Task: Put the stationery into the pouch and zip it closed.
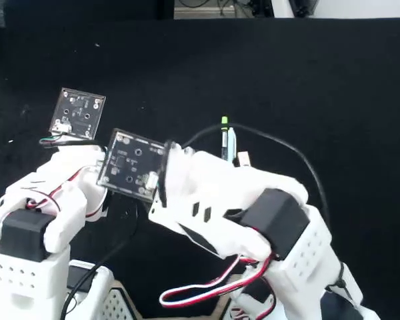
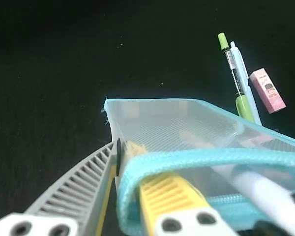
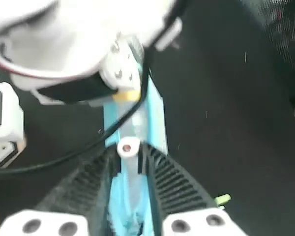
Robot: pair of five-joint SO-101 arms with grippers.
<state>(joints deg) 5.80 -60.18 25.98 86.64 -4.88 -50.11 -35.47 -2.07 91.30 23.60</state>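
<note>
My left gripper (image 2: 120,147) is shut on the rim of a translucent mesh pouch (image 2: 187,128) with a teal zipper edge. Its yellow finger is inside the pouch and its grey finger outside. A white pen (image 2: 265,194) pokes into the pouch mouth. My right gripper (image 3: 129,158) is shut on this white pen (image 3: 128,147), just above the pouch (image 3: 155,118). A green pen (image 2: 231,69), a light blue pen (image 2: 243,69) and a pink eraser (image 2: 267,90) lie on the table beyond the pouch. In the high view both arms cover the pouch, and the green pen (image 1: 224,123) and eraser (image 1: 243,159) lie past them.
A black cloth (image 1: 287,73) covers the table, with wide bare room at the far side and right. A black cable (image 1: 290,148) arcs over the right arm (image 1: 253,207). The left arm (image 1: 47,200) stands close beside it at the near edge.
</note>
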